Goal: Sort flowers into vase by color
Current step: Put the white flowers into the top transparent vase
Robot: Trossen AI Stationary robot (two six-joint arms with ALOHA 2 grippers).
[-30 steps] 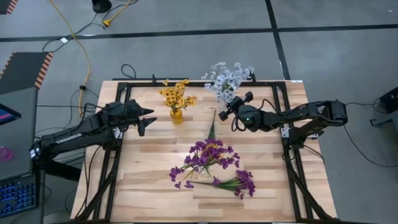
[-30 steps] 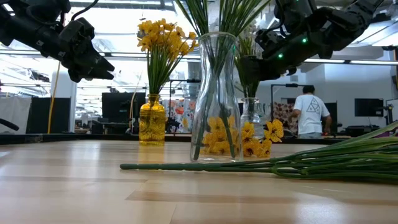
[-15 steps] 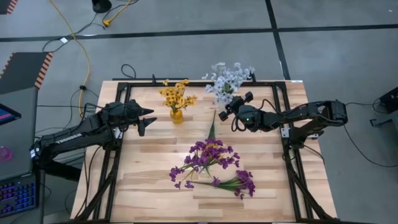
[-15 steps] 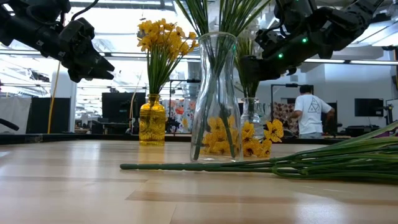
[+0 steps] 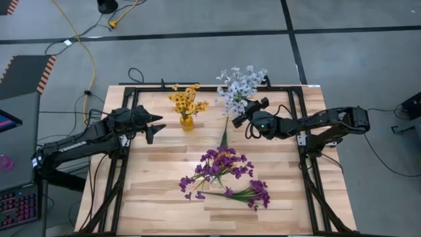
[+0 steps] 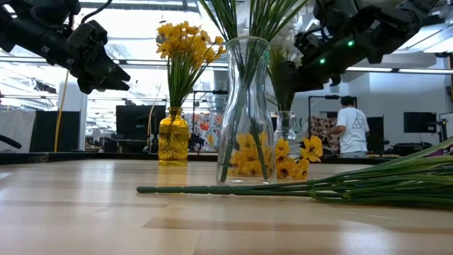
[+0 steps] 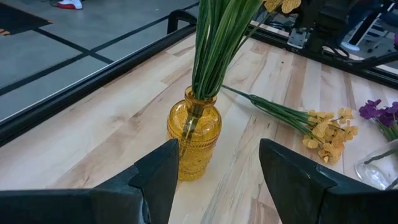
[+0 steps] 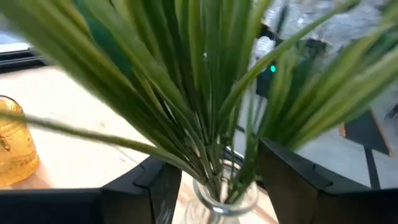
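left gripper (image 5: pixel 155 126): waits with fingers spread wide, holding nothing, just beside the yellow vase (image 5: pixel 187 121).
yellow flowers (image 5: pixel 185 100): one bunch already standing in that vase, another still lying on the table.
purple flowers (image 5: pixel 225 172): one bunch standing in a clear vase, the other lying flat on the table (image 5: pixel 158 191), not yet sorted.
white flowers (image 5: pixel 239 83): standing in a clear vase (image 8: pixel 224 198) at the back.
right gripper (image 5: pixel 241 117): fingers parted around those stems, gripping nothing.
step: seemingly letting go of the white bunch.
next: back off, then reach for a purple bunch.

- 2 dark, jointed arms, matte black.
- Green light glowing on right arm's wrist (image 5: pixel 266 121).
- White lettering along left arm (image 5: pixel 72 146).
- Blunt black fingers (image 7: pixel 158 171).
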